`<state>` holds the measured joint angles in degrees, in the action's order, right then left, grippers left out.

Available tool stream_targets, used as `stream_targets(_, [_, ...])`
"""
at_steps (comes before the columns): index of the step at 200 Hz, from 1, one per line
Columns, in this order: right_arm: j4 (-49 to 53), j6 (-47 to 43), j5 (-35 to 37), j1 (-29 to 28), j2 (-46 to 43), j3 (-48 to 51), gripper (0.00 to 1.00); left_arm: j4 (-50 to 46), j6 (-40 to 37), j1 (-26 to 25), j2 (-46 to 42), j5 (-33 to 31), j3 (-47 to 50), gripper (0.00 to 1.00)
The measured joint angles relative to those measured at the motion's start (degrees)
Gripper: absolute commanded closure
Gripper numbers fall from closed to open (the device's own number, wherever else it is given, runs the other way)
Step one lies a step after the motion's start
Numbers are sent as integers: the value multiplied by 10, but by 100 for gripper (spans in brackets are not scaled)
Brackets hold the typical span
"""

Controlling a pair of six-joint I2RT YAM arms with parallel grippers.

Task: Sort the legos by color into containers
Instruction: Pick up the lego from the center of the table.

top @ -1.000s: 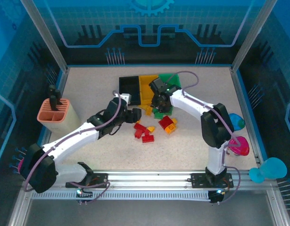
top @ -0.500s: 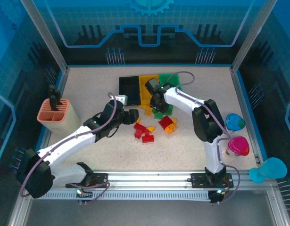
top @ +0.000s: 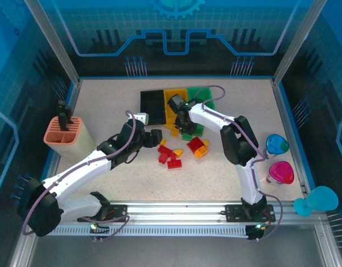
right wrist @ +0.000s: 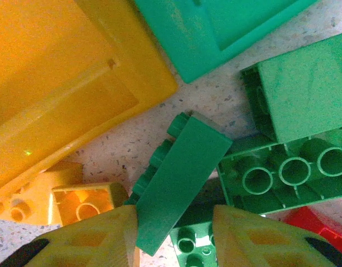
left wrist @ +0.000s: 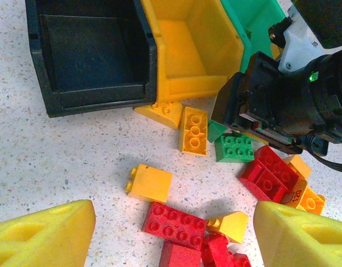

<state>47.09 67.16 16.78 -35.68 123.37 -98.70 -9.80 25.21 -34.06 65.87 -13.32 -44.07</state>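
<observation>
Jaws first: my left gripper (top: 155, 137) hung spread wide over the loose legos (top: 176, 151), gripping nothing, with a yellow brick (left wrist: 150, 182) and red bricks (left wrist: 173, 225) lying on the table between its pads. Further right, my right gripper (right wrist: 173, 233) was part open around a green brick (right wrist: 182, 167), which sat tilted, low among other green pieces, just in front of the yellow bin (top: 173, 100). I judged this a pick about to be made. The bins ran black bin (top: 153, 102), yellow, green bin (top: 201, 94), so the next move called for closing on the brick, a lift, a short carry right over the green rim, then a release. Underneath was a speckled beige table (top: 104, 105). A salmon holder (top: 63, 133) stood far left, with a blue object (top: 278, 143) and a pink one (top: 281, 172) far right. Blue-lit panels closed it all in.
</observation>
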Motion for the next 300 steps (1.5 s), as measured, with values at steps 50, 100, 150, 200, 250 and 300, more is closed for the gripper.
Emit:
stream_targets(50, [-2,2,7,-3,2,0,58,0,0,0,0,-4,1,24])
stream_targets(100, [-21,2,18,-3,3,5,55,0,0,0,0,-4,3,24])
stream_targets(150, [-34,2,24,-3,3,24,53,0,0,0,-5,-4,3,24])
stream_targets(200, [-37,4,23,-3,3,27,52,0,0,0,-7,-4,3,24])
stream_targets(250, [-36,6,24,-3,4,33,47,0,0,0,-7,-4,3,24])
stream_targets(300, [-36,8,26,-3,4,35,57,0,0,0,-7,-4,3,24])
